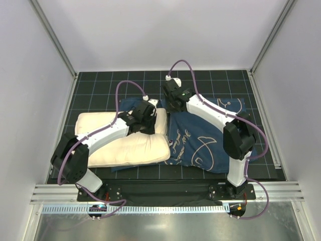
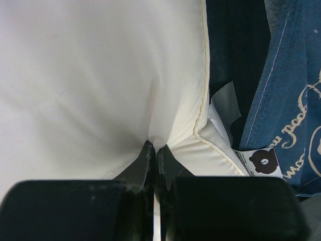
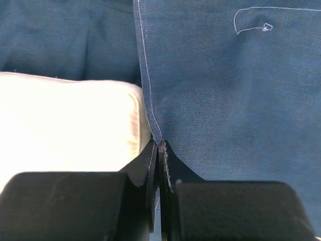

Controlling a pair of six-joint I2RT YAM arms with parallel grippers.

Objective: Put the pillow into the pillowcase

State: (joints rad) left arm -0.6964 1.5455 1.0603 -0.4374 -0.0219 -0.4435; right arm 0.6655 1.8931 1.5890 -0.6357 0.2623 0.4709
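Note:
The cream-white pillow (image 1: 125,145) lies on the left of the table, and its right end meets the navy pillowcase (image 1: 210,140) with white drawings. My left gripper (image 1: 147,113) sits near the middle of the pillow's right end. In the left wrist view this gripper (image 2: 154,146) is shut, pinching a fold of the pillow (image 2: 90,75) near its piped edge, with the small tag (image 2: 263,160) and the pillowcase (image 2: 296,90) to the right. My right gripper (image 1: 170,98) is at the pillowcase's far left edge. In the right wrist view it (image 3: 160,144) is shut on the stitched hem of the pillowcase (image 3: 225,90), beside the pillow (image 3: 70,120).
The black gridded table (image 1: 100,85) is boxed in by white walls at the back and both sides. A metal rail (image 1: 165,193) runs along the near edge by the arm bases. Purple cables (image 1: 188,75) loop above both arms.

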